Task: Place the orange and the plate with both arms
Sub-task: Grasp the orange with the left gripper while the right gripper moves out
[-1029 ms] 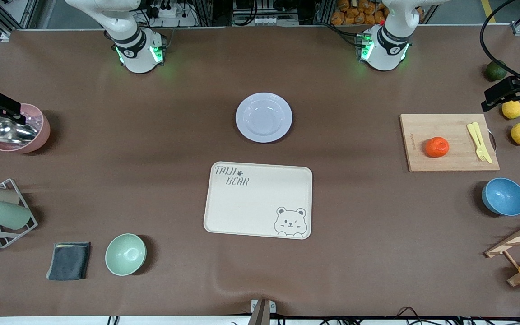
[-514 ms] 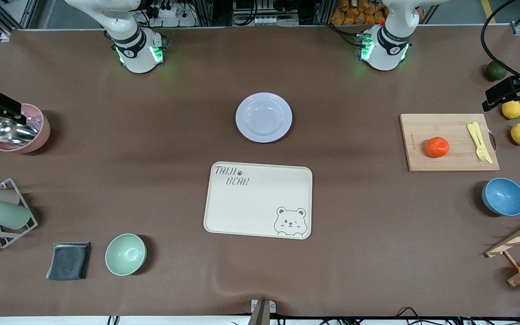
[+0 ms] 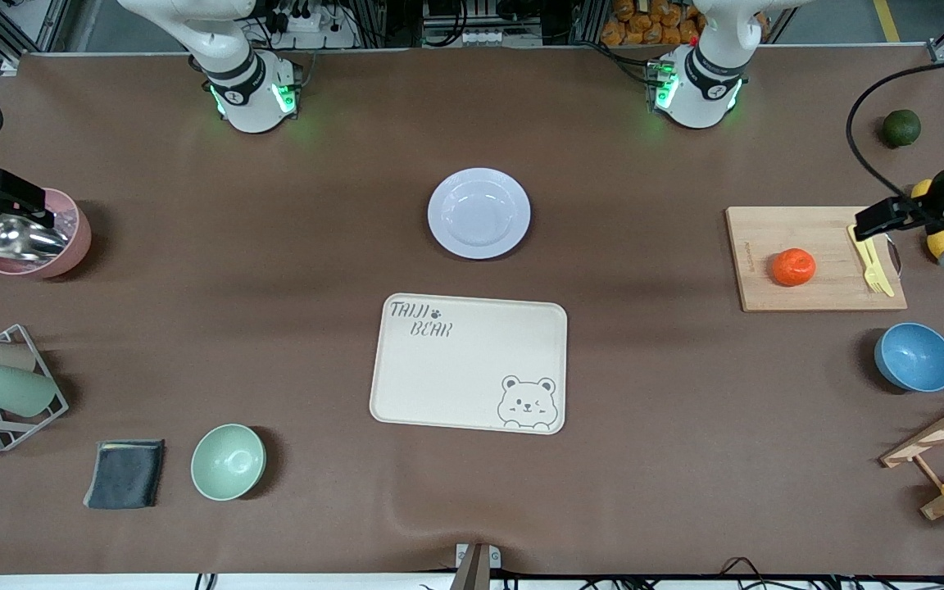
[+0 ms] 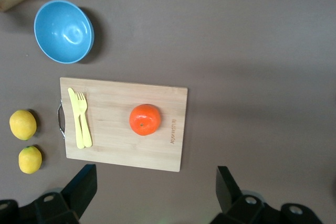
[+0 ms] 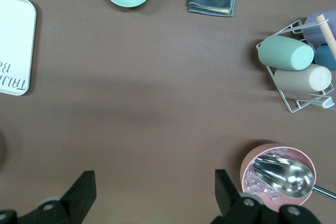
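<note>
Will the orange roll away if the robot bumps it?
Probably yes. The orange looks round and sits loose on the flat cutting board, so a sideways nudge could send it rolling. Its skin looks smooth and shiny, so it might slip a bit in a pinch. It is small, so likely light.

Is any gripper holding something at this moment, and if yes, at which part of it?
Nothing is held. The left gripper is open above the cutting board, where the orange lies untouched. The right gripper is open near the pink bowl.

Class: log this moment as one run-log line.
left gripper: open, over cutting board | orange: on board | plate: untouched
</note>
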### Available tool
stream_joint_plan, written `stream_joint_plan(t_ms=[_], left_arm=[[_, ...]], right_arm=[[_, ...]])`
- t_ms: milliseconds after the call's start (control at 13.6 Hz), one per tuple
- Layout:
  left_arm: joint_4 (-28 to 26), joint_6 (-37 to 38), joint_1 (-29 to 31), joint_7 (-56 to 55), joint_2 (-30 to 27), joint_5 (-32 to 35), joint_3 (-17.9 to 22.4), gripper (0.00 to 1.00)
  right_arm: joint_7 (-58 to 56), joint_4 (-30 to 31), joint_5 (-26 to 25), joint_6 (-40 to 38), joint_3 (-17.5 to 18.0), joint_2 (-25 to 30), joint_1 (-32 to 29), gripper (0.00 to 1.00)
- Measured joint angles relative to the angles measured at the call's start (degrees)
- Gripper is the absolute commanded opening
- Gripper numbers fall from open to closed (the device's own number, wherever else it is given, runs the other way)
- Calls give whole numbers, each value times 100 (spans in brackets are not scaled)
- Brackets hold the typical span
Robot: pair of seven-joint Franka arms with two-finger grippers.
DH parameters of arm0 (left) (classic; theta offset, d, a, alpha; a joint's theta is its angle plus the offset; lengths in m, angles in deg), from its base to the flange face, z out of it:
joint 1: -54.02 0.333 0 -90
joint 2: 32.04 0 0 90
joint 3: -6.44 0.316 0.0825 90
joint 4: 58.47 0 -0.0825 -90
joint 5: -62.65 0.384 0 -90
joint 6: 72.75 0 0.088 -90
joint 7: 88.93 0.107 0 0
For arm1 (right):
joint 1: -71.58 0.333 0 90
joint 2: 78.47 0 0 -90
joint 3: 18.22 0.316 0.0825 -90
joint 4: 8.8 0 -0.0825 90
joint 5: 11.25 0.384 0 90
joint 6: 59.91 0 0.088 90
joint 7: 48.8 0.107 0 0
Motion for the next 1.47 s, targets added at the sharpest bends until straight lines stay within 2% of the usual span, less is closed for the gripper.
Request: stream_joint_plan(t_ms=[367,735,955,1176,1469], left_arm=[[-1549,-1548,723,289,-31,19,19,100],[-2935,-3065,799,288,4,19,17,100],[-3270,-3484,954,288,139,19,18,100],[-3302,-3711,1035,288,478,19,17,100],[-3304,-3994,1045,288,907,19,14,100]], right_arm=[[0,44,37,-289,7,-66,0,100],[0,404,682,-348,10,-361,-2,100],[1,472,930,-331,15,-600,-4,100],[10,538,1362,-333,8,-782,-98,100],[12,919,2084,-331,7,-871,-160,100]])
